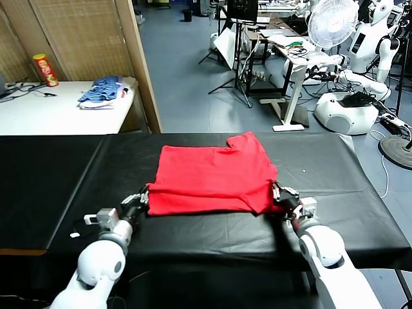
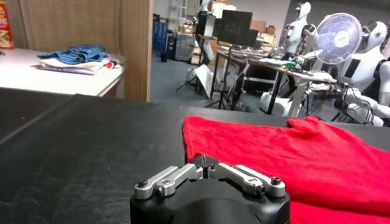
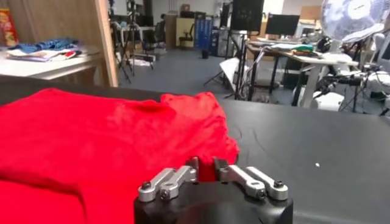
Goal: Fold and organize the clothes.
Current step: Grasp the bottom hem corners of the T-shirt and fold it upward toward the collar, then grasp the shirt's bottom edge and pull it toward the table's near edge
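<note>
Red T-shirt [image 1: 212, 177], partly folded, lies on the black table [image 1: 335, 167] between both grippers. The left gripper [image 1: 143, 200] sits at its near left corner, jaws seemingly just parted. The right gripper [image 1: 281, 195] is at the near right corner, fingertips narrowly apart over the hem.

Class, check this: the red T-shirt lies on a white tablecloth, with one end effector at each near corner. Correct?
Not quite. The head view shows the red T-shirt on a black table cover, not white. The left end effector and right end effector are indeed at its near corners.
</note>
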You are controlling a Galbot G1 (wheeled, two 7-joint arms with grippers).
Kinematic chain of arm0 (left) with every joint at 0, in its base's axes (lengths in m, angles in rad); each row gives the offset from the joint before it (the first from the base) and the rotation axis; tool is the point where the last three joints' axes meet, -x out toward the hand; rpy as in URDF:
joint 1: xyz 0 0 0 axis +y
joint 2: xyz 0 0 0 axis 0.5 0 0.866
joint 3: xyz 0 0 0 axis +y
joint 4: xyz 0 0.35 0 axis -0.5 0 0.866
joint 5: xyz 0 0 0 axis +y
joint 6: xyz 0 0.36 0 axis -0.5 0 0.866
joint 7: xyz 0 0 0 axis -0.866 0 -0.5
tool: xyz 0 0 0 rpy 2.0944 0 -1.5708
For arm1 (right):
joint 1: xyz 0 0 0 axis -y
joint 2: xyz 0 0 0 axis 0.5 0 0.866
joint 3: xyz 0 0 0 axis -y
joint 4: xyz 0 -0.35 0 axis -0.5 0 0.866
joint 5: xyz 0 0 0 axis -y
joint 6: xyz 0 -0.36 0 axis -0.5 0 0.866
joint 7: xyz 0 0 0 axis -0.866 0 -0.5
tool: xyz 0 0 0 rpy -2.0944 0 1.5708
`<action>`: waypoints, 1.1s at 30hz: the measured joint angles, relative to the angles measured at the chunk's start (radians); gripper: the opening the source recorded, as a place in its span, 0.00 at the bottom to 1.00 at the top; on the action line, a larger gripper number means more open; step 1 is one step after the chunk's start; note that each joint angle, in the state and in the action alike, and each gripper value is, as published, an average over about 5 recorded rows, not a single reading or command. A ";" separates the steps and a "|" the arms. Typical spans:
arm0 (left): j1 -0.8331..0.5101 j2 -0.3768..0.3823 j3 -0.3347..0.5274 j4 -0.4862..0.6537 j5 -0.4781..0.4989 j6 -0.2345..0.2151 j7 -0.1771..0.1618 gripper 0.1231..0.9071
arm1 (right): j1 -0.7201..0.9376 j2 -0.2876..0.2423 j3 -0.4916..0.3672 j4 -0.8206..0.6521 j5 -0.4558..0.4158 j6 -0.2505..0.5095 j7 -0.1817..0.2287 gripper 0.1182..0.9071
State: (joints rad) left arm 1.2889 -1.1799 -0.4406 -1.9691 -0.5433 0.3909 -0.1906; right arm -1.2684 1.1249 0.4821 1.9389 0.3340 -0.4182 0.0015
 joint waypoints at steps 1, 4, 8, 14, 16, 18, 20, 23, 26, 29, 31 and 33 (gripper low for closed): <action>0.009 0.002 -0.002 -0.006 0.000 0.001 0.002 0.42 | -0.019 0.001 0.007 0.013 -0.001 -0.001 0.004 0.80; 0.041 0.006 -0.009 -0.024 0.000 0.002 0.006 0.63 | -0.068 0.007 0.023 0.032 -0.001 0.002 0.010 0.85; 0.081 0.007 -0.019 -0.040 -0.015 0.008 0.010 0.83 | -0.108 0.018 0.035 0.035 0.000 0.008 0.013 0.84; 0.116 0.003 -0.025 -0.039 -0.061 0.030 0.033 0.86 | -0.121 0.036 0.034 0.016 0.000 0.010 0.014 0.66; 0.120 -0.001 -0.024 -0.032 -0.066 0.033 0.036 0.86 | -0.122 0.044 0.032 0.008 -0.001 0.010 0.014 0.56; 0.121 -0.006 -0.024 -0.024 -0.066 0.036 0.037 0.85 | -0.122 0.052 0.031 0.001 -0.002 0.010 0.016 0.44; 0.121 -0.009 -0.024 -0.017 -0.066 0.038 0.040 0.79 | -0.126 0.060 0.031 -0.002 -0.004 0.008 0.022 0.32; 0.122 -0.011 -0.024 -0.009 -0.066 0.039 0.043 0.62 | -0.135 0.068 0.033 0.005 -0.005 0.001 0.035 0.12; 0.124 -0.011 -0.025 -0.009 -0.064 0.043 0.044 0.43 | -0.145 0.071 0.037 0.024 -0.005 -0.022 0.053 0.02; 0.130 -0.008 -0.026 -0.016 -0.045 0.051 0.044 0.24 | -0.161 0.070 0.046 0.051 -0.003 -0.057 0.066 0.01; 0.138 -0.004 -0.026 -0.026 -0.018 0.057 0.043 0.10 | -0.178 0.066 0.054 0.071 0.000 -0.079 0.070 0.01; 0.150 0.003 -0.028 -0.040 0.013 0.061 0.039 0.03 | -0.201 0.060 0.063 0.095 0.003 -0.096 0.071 0.01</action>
State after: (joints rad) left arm 1.4385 -1.1771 -0.4685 -2.0087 -0.5298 0.4519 -0.1515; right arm -1.4693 1.1848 0.5449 2.0334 0.3369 -0.5141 0.0722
